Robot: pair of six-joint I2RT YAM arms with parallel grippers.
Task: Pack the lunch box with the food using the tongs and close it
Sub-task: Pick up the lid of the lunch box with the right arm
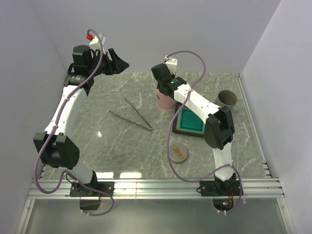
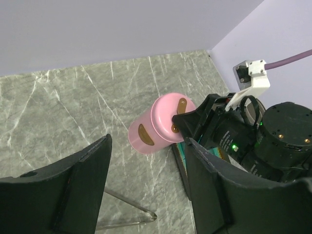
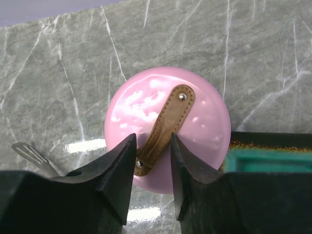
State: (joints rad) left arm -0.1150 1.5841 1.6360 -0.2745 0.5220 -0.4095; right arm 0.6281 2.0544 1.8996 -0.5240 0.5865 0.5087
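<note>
1. We are finding the pink tub (image 1: 164, 101) standing at the far middle of the table (image 1: 122, 151), just beside the far left corner of the black tray (image 1: 189, 122). A grey cup (image 1: 226, 99) is sitting further right, near the side wall.
2. The right arm is stretching over the tray and hiding its far right part from above.
3. The tongs (image 1: 130, 120) are lying flat to the left of the tub and apart from it. Their arms are spreading in a narrow V with the joined end towards the tray, and they are gripping nothing.
4. A round grey lid with a brown strap is lying nearer us than the tray.
5. Bare marble is showing all round the tongs. A metal rail (image 1: 156, 185) is running along the near edge.
6. The left gripper (image 1: 119, 61) is hanging high by the back wall, jaws wide and empty. Its own view is looking down on the tub and the right wrist.
7. The top view is hiding the right gripper (image 3: 151, 144) under its own wrist. The wrist camera is showing the fingers (image 3: 117, 165) straddling the near end of the brown strap (image 3: 168, 117) on the tub's lid (the gap is narrow). We cannot tell whether they are pinching it.
</note>
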